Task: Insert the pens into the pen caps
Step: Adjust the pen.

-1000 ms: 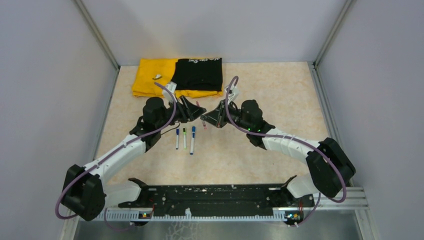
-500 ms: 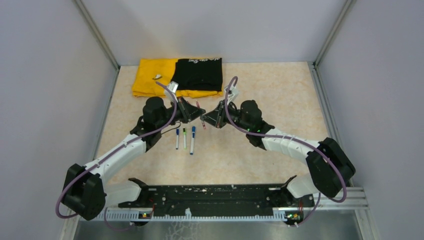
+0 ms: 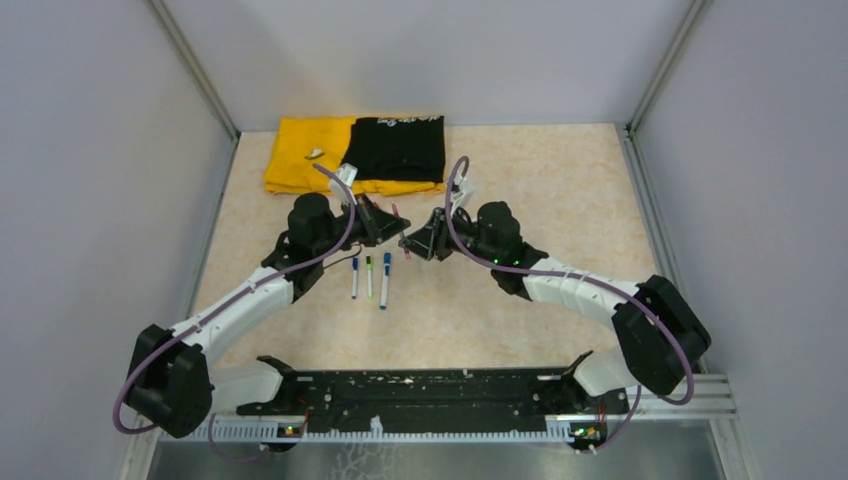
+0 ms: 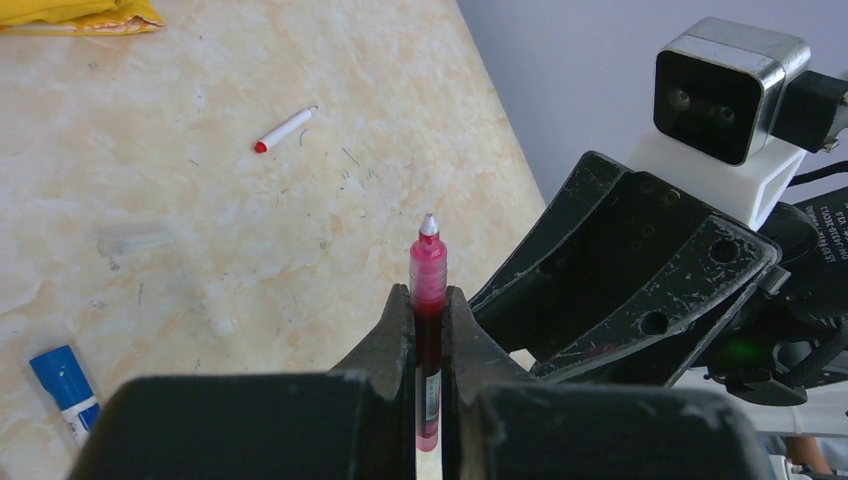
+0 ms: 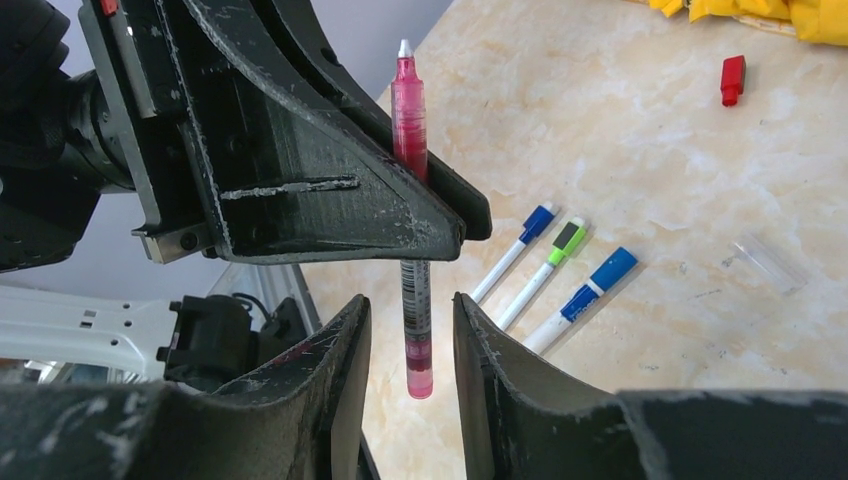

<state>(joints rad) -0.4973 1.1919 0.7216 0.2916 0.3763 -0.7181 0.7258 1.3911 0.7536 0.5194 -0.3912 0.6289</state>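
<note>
I find the left gripper [image 4: 428, 305] clenched on a translucent pink plastic pen [image 4: 428, 268], its bare white tip pointing up. The right gripper [image 5: 410, 315] is released, its fingers either side of that pen's lower end with a gap on each side.

In the overhead view, at 6 o'clock from the grippers, three white-barrelled pens [image 3: 369, 277] lie side by side on the beige table [image 3: 520, 300]. Each sits in its own cap: blue, green, blue.

In the right wrist view, a small red plastic cap [image 5: 733, 80] lies alone at 1 o'clock.

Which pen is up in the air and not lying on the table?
The pink pen, pinched by the left gripper; the other pens lie flat on the table.
</note>
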